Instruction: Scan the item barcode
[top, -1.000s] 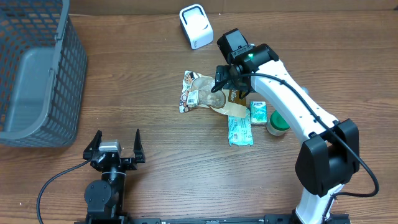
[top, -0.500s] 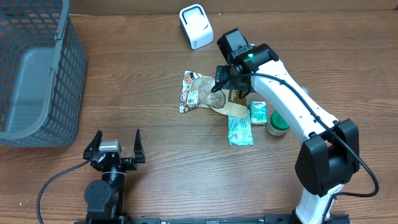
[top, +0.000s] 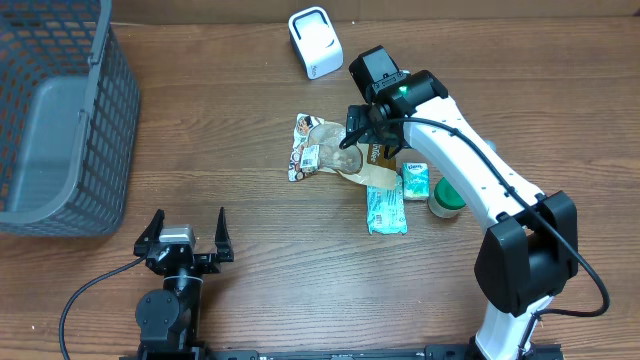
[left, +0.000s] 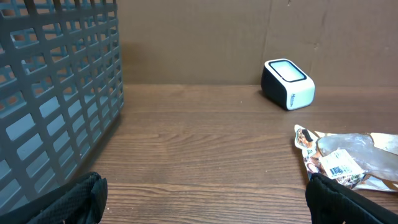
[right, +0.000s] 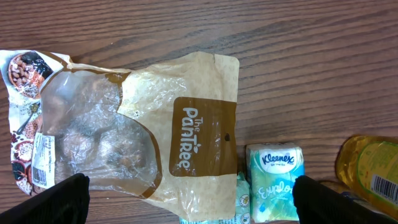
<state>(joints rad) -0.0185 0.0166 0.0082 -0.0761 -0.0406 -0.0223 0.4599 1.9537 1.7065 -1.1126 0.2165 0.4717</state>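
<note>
Nearest the robot's base, the left tool (top: 188, 222) is sitting high over the surface (top: 260, 290) with its jaws spread wide, holding nothing and looking out across the wood.

Further out, at mid-surface, the right tool (top: 372, 135) is hovering above the snack bag (right: 143, 124), also gaping fully open and gripping nothing; how high it is hanging over the bag I cannot tell. The bag, which I am taking as the item to scan, is lying flat, with its white barcode label (right: 42, 158) facing up at the end toward the robot's left. A tissue pack (right: 273, 171) is lying just beside the bag's corner, a teal packet (top: 386, 208) below that, and a yellow jar (right: 370, 171) beyond them to the right.

Farthest off, the white scanner (top: 315, 42) is standing near the back edge, well apart from the bag, and the grey basket (top: 122, 100) is occupying the far left corner.

The risks are lying in the grasp and the carry. The film is looking thin and crinkled, so closing jaws may be pinching only a fold and letting it slide out. A grip on the brown middle may be leaving the label end drooping or curling away from the scanner's window. Coming down off-centre may also be nudging the tissue pack.
</note>
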